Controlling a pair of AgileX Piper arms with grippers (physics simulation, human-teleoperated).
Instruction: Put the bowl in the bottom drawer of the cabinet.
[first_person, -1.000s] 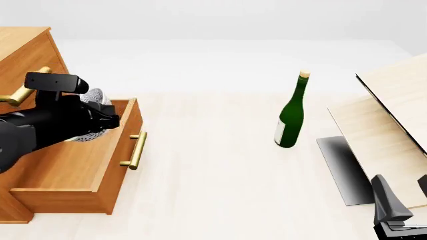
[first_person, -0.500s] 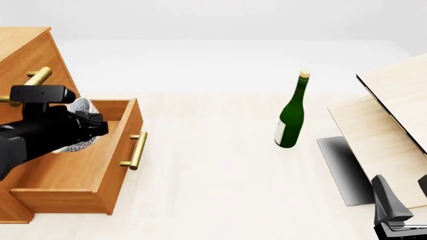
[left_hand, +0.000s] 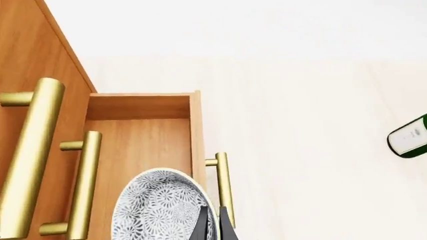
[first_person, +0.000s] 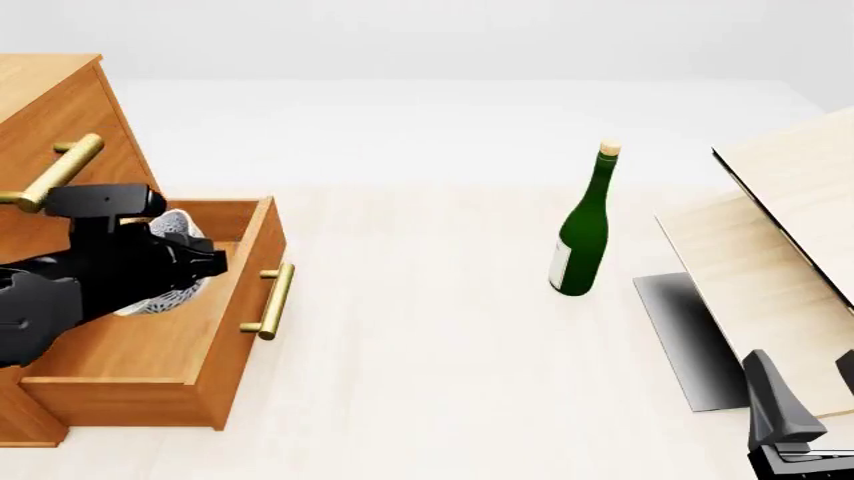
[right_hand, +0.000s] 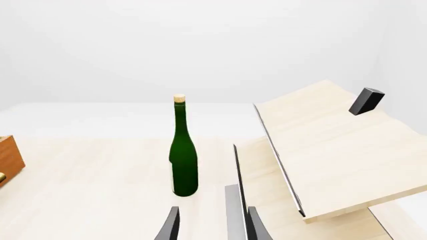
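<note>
**A:** Going left to right: the cabinet (first_person: 54, 110) sits at the far left with the bottom drawer (first_person: 200, 330) pulled open. The left gripper (first_person: 200, 262) is over the drawer's back half, clamped on the rim of the bowl (first_person: 167, 275). In the left wrist view you can see the fingers (left_hand: 223, 227) pinching the bowl's edge, bowl tipped so its patterned side faces the camera.

**B:** So what moved?

**A:** Compared to a second ago the arm swung back toward the cabinet face and has now dropped lower. The bowl was riding up above the drawer's back wall, now it looks down between the side walls (hard to say if it's touching the floor, the arm hides that). The drawer's brass handle (first_person: 274, 300) hasn't budged.

**B:** Nearly done then?

**A:** My read is yes, the carry's finished and this is the lowering bit. What's left is letting go, then getting clear without snagging the upper handles (first_person: 47, 175) right above the wrist.

**B:** And the rest of the table?

**A:** The green bottle (first_person: 583, 225) stands upright mid-table, well apart from everything and unchanged. The pale boards (first_person: 774, 250) lean at the right, and the right gripper (right_hand: 207, 225) is parked near the corner below them, fingers apart, holding nothing.
</note>
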